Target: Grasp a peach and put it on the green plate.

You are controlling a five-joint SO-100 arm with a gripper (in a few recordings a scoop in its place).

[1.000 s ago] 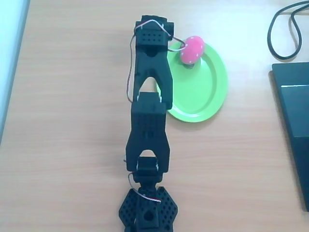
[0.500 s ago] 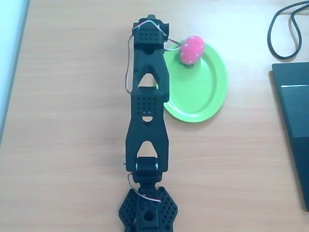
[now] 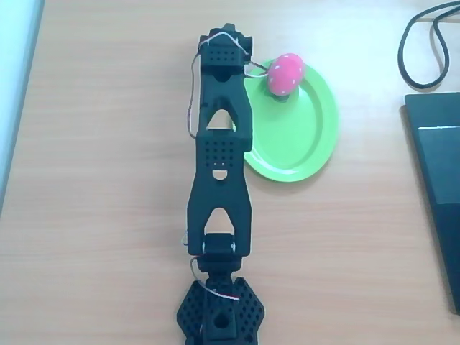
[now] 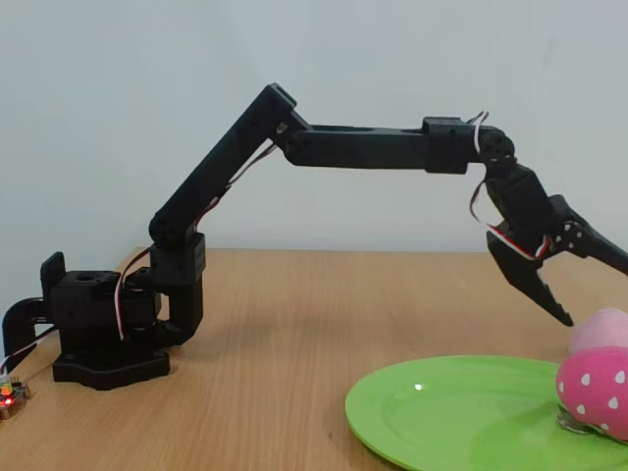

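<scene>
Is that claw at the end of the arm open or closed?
Open. In the fixed view the end effector has its two fingers spread apart above the peach, holding nothing.

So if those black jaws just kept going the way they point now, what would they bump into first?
Probably the small pale pink-white peach: in the fixed view the open gripper angles down right toward it, behind the dotted pink-red fruit on the lime-green oval plate. Depth is unclear, so it might pass beside it.

The gripper [image 4: 589,285] hangs with jaws apart above the peach [image 4: 601,330], which sits behind the red fruit [image 4: 595,391] at the plate's [image 4: 442,407] right edge.
</scene>
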